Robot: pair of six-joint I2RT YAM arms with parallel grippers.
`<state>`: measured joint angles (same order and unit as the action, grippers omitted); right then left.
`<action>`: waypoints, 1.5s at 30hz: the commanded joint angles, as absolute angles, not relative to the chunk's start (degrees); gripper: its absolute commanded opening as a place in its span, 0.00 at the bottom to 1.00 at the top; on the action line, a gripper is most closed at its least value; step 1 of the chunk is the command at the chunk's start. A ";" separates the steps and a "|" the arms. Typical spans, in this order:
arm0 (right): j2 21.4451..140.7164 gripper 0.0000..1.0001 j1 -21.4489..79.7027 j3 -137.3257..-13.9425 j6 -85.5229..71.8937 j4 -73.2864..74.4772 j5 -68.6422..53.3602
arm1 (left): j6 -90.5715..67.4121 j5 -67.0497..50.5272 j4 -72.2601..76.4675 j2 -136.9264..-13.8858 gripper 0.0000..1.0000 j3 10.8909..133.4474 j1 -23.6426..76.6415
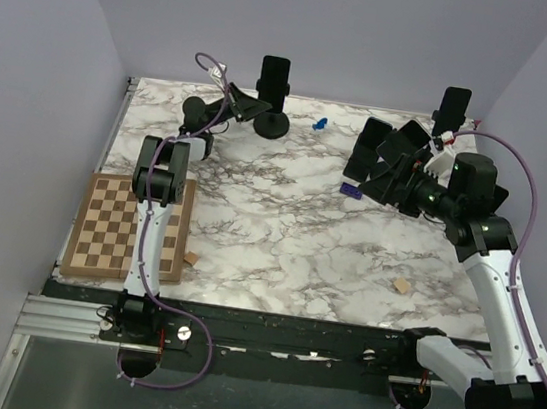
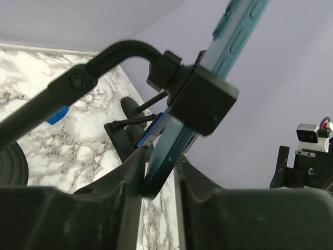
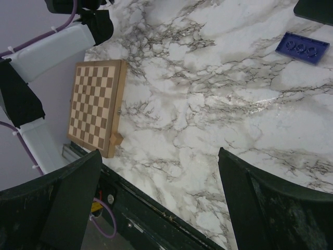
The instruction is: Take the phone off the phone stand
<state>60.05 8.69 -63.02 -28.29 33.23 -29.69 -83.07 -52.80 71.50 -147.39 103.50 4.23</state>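
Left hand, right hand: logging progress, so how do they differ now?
The left hand is shut on the phone, below the phone stand clamp; the right hand is open and empty. The left hand is over the back of the table; the right hand hovers at its right. Both have dark fingers.

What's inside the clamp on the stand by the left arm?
The phone, seen edge-on and teal, passes through the clamp. Its lower end is pinched in the left gripper. The stretch within the clamp is covered, and its screen cannot be seen.
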 commanded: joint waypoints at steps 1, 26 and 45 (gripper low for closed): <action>57.58 1.00 9.05 -62.68 -26.53 34.76 -29.81 | -86.66 -52.79 80.98 -141.46 0.30 98.06 4.07; 55.53 1.00 15.45 -56.31 -31.17 35.12 -20.60 | -73.25 -47.32 91.09 -101.20 0.00 31.47 14.50; 77.41 1.00 58.82 -79.74 -44.33 43.20 14.33 | -70.04 -36.12 91.00 -80.87 0.05 1.77 20.08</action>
<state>72.27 52.71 -73.17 -43.53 40.07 8.78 -69.01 -38.50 87.26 -81.14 6.46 19.64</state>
